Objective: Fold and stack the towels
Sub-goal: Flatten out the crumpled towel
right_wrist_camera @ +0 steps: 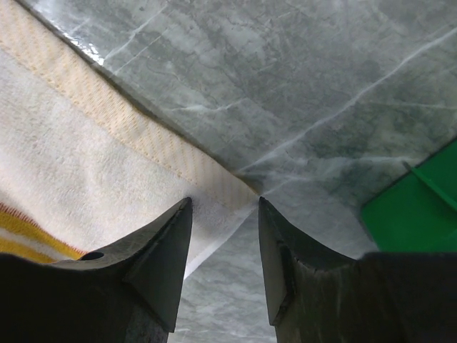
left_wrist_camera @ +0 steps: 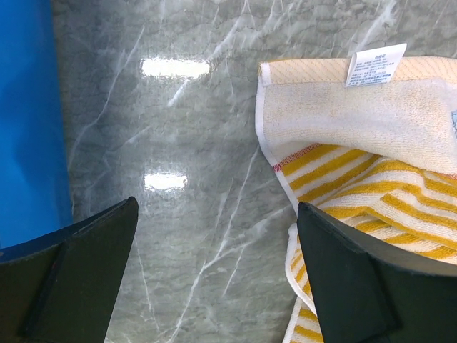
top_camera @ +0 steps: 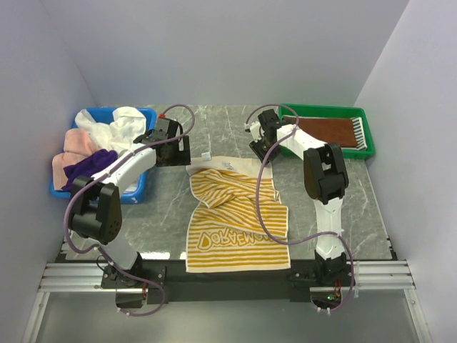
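Observation:
A yellow-white striped towel [top_camera: 235, 214] with lettering lies crumpled and partly spread on the middle of the marble table. My left gripper [top_camera: 178, 151] hovers open over bare table just left of the towel's far left corner [left_wrist_camera: 343, 121], where a white label [left_wrist_camera: 375, 64] shows; its jaws [left_wrist_camera: 218, 236] stand wide apart and empty. My right gripper [top_camera: 258, 146] is at the towel's far right corner. Its jaws [right_wrist_camera: 225, 204] are open a little, and the towel's corner [right_wrist_camera: 207, 221] lies flat between the fingertips.
A blue bin [top_camera: 139, 114] at the left holds white [top_camera: 125, 123], pink [top_camera: 75, 143] and purple [top_camera: 89, 166] towels. A green tray [top_camera: 325, 108] at the back right holds a brown towel [top_camera: 325, 132] and a grey-white striped one [top_camera: 359, 132]. White walls enclose the table.

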You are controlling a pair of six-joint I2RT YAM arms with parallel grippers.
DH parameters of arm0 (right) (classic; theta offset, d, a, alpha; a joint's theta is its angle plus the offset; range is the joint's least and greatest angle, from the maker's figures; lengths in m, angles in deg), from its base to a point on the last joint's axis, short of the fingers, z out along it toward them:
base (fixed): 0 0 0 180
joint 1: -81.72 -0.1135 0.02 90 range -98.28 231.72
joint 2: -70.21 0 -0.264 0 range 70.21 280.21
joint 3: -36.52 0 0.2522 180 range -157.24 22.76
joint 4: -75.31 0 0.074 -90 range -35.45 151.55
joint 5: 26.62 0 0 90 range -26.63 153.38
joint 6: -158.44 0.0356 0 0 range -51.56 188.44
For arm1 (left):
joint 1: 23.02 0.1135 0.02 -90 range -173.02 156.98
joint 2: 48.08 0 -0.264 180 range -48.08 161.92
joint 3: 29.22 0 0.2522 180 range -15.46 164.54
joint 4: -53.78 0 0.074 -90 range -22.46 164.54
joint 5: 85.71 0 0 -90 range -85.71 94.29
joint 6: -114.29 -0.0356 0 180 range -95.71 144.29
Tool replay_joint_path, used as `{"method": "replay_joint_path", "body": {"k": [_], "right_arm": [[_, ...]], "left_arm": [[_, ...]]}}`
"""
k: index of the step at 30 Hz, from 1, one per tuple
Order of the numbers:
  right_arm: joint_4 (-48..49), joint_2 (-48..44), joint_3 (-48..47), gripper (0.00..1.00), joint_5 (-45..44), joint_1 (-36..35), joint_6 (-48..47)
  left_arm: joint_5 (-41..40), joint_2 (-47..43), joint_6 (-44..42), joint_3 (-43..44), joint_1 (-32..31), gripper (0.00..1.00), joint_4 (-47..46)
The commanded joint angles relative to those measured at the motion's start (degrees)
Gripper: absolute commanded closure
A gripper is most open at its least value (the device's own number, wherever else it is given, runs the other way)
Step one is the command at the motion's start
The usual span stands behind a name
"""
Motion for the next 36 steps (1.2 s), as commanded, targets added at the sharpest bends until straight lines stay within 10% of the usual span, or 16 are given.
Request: {"method": "replay_joint_path", "body": {"k": [1,23,36], "right_arm": [[0.5,1.9,-2.5,0.53,0.3,0.6,0.6],[-2.7,1.9,-2.0,0.42,-1.0,0.7,4.1],[-5.2,0.8,-0.8,0.88,6.6,0.8,3.8]], "left_arm": [[1.0,0.2,-1.3,0.8,0.0,0.01,-1.3],[1.3,1.7,-1.6,1.1,-0.1,0.01,-1.3],[1.8,2.4,-1.7,1.1,-0.1,0.01,-1.8]]}}
